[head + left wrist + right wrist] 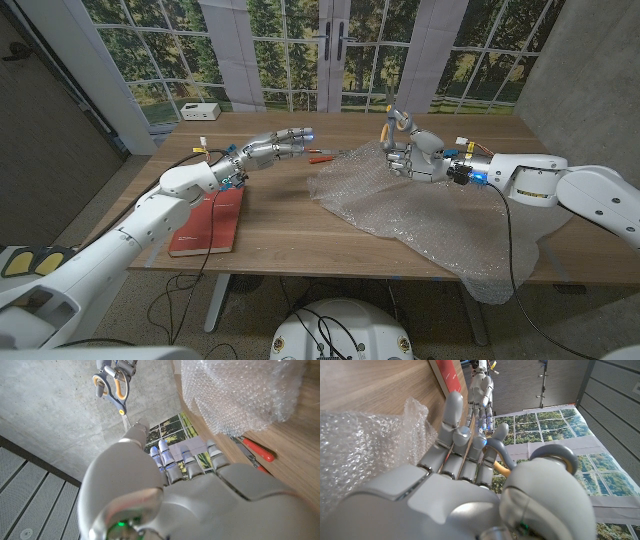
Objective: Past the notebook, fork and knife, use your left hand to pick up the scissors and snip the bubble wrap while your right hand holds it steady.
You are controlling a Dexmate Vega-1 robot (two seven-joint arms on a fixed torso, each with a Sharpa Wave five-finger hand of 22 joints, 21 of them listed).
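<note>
My right hand (412, 155) grips the grey-and-orange scissors (121, 410) above the clear bubble wrap (400, 210), seemingly for my empty, straight-fingered left hand (283, 144).

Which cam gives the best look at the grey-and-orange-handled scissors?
Left wrist view: the grey-and-orange-handled scissors show both handle loops and the blade, held up by the right hand. Head view has them small, at that hand's top. Right wrist view catches parts of the grey loops past its own fingers.
</note>
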